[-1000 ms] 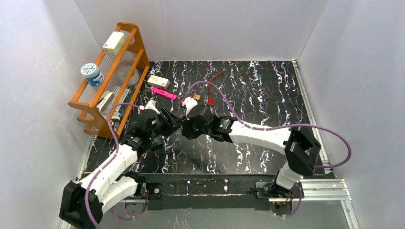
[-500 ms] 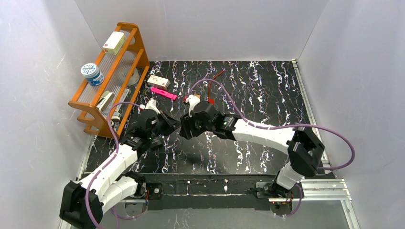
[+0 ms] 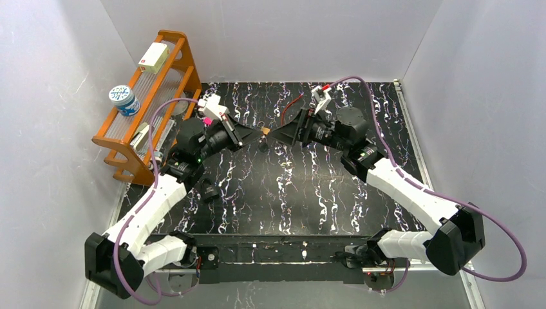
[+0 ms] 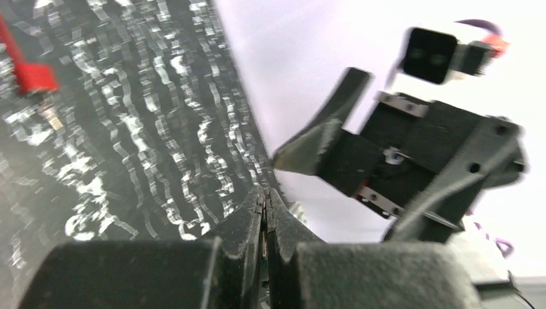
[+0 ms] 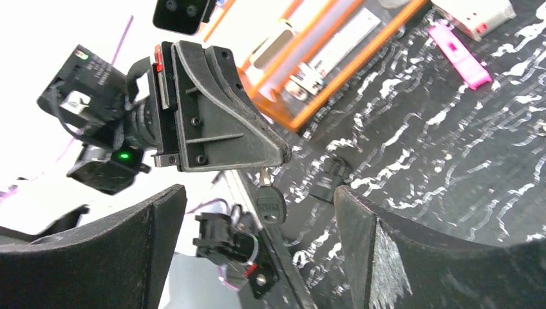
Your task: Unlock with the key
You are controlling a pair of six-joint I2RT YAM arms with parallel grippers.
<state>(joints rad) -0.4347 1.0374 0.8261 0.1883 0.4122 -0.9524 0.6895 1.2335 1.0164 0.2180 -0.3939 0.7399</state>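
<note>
A key [image 5: 270, 205] with a black head hangs by its blade from the tips of my left gripper [image 3: 257, 132], which is shut on it above the back of the marbled mat [image 3: 335, 193]. In the left wrist view the fingertips [image 4: 256, 205] are pressed together, and the key is hidden behind them. My right gripper [image 3: 278, 133] faces the left one tip to tip and stands wide open. In the right wrist view the key head hangs between its two spread fingers [image 5: 360, 244] without touching either.
An orange rack [image 3: 187, 67] with a white box and a blue tin stands at the back left. On the mat lie a pink bar [image 5: 460, 55], a white box [image 5: 473, 13], a small black part [image 3: 209, 192], a red cord [image 3: 288, 111] and a red tag [image 4: 31, 74].
Both grippers have risen from the middle of the mat and moved toward the back. The right arm swung out to the right and its jaws spread wide, while the left jaws closed.
</note>
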